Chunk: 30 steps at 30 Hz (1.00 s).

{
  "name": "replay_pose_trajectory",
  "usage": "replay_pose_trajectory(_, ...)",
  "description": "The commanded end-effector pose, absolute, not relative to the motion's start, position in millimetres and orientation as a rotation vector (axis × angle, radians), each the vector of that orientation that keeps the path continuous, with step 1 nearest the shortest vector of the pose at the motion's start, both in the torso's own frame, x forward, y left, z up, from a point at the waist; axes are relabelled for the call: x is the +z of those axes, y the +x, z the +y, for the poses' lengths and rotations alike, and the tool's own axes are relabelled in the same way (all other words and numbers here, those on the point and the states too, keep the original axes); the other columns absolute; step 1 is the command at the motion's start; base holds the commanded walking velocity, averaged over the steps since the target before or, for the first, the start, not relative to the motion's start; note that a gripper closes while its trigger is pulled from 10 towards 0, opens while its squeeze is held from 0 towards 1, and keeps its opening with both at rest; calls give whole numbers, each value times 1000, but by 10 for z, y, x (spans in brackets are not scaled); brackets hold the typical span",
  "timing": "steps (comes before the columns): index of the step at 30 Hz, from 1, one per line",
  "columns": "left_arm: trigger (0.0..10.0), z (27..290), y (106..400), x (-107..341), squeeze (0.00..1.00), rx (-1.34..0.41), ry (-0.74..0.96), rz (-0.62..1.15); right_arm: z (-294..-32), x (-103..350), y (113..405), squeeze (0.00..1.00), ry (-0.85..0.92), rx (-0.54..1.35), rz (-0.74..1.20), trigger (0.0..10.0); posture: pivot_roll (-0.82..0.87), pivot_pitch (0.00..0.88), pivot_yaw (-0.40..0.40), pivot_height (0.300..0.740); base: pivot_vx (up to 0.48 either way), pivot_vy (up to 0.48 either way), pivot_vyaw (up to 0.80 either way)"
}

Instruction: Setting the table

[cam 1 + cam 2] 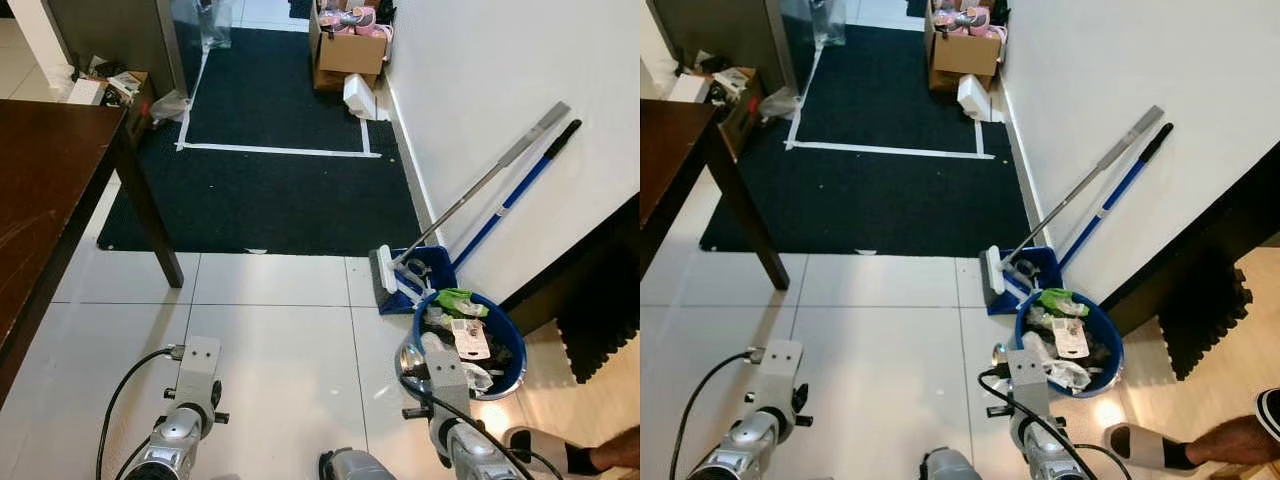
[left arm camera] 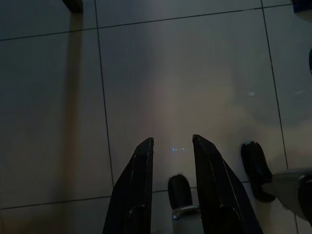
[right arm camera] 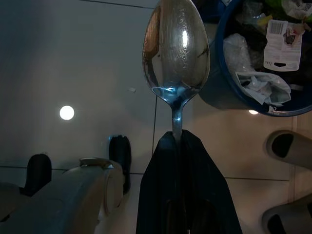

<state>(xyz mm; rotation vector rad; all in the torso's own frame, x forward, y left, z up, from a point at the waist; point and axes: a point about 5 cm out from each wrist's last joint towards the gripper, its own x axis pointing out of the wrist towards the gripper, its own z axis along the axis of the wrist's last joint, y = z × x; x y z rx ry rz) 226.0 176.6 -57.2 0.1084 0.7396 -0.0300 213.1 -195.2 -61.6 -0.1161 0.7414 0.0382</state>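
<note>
A silver spoon (image 3: 175, 48) sticks out from my right gripper (image 3: 178, 137), which is shut on its handle; the bowl points down at the white tiled floor, beside a blue bucket. The spoon's bowl also glints (image 1: 408, 357) just ahead of my right wrist (image 1: 448, 378). My left gripper (image 2: 173, 142) hangs over bare tiles, open with nothing between its fingers. The dark brown wooden table (image 1: 45, 190) stands at my left, its near leg (image 1: 152, 215) on the tiles just short of a black rug.
A blue bucket (image 1: 512, 372) full of rubbish sits at my right by the white wall, with a mop (image 1: 480, 190), a blue-handled broom (image 1: 520, 185) and a dustpan (image 1: 437, 267). Black rug (image 1: 270, 190) ahead; cardboard box (image 1: 350, 50) beyond. A person's sandalled foot (image 1: 1140, 445) is at lower right.
</note>
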Motion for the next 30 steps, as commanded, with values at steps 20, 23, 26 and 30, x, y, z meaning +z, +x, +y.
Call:
replay_pose_trajectory(20,10000,1793,2148,-642,0,-38,113,784,-1957,-689,1996,0,-114,24,768,10000,21,80,-22,740,0,0,0)
replay_pose_trajectory(23,10000,1783,2164,-636,0,-46,114,785,-1959,-682,2009,0,-111,18,766,10000,22,79,-14,740,0,0,0)
replay_pose_trajectory(26,10000,1766,2181,-628,0,-53,114,783,-1961,-685,2004,0,-108,14,767,10000,26,80,-15,740,0,0,0)
replay_pose_trajectory(30,10000,1763,2184,-626,0,-54,113,781,-1959,-691,1993,0,-108,16,771,10000,27,81,-21,740,0,0,0)
